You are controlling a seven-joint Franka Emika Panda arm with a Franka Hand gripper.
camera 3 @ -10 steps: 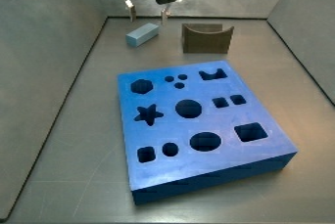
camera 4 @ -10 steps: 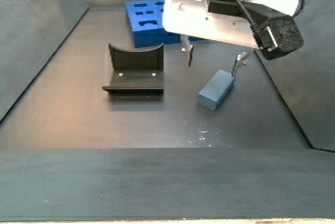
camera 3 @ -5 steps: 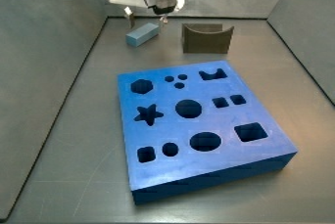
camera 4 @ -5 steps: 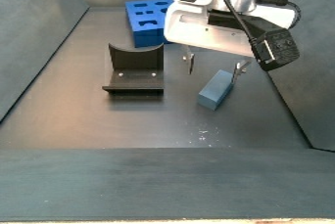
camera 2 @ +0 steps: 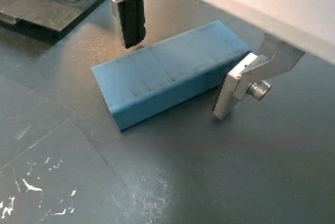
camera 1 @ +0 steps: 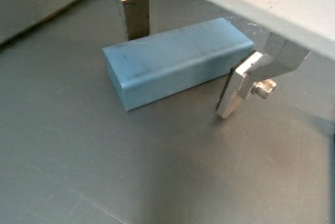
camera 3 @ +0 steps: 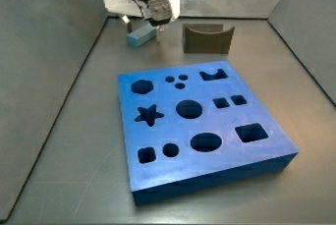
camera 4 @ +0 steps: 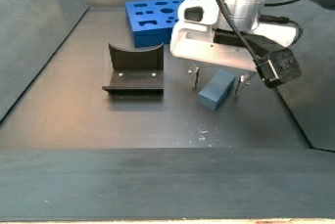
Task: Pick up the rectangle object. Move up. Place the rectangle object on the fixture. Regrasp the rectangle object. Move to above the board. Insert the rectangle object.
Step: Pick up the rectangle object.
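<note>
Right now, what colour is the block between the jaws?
Plain light blue rectangle object, clearest in a wrist view.

Even, soft overhead light in all views; nothing is dim. The grey floor (camera 2: 78,169) shows pale scuffs and a faint sheen in a wrist view. The block (camera 1: 177,60) casts a soft, short shadow in both wrist views. The gripper (camera 1: 183,52) fingers look sharp, one silver plate brightly lit. Side views are small and slightly soft; the board (camera 3: 203,126) holes read as dark.

Gripper (camera 2: 177,57) fingers (camera 2: 129,18) straddling rectangle object (camera 2: 167,72) (small gaps), fixture (camera 4: 133,69) apart
</note>
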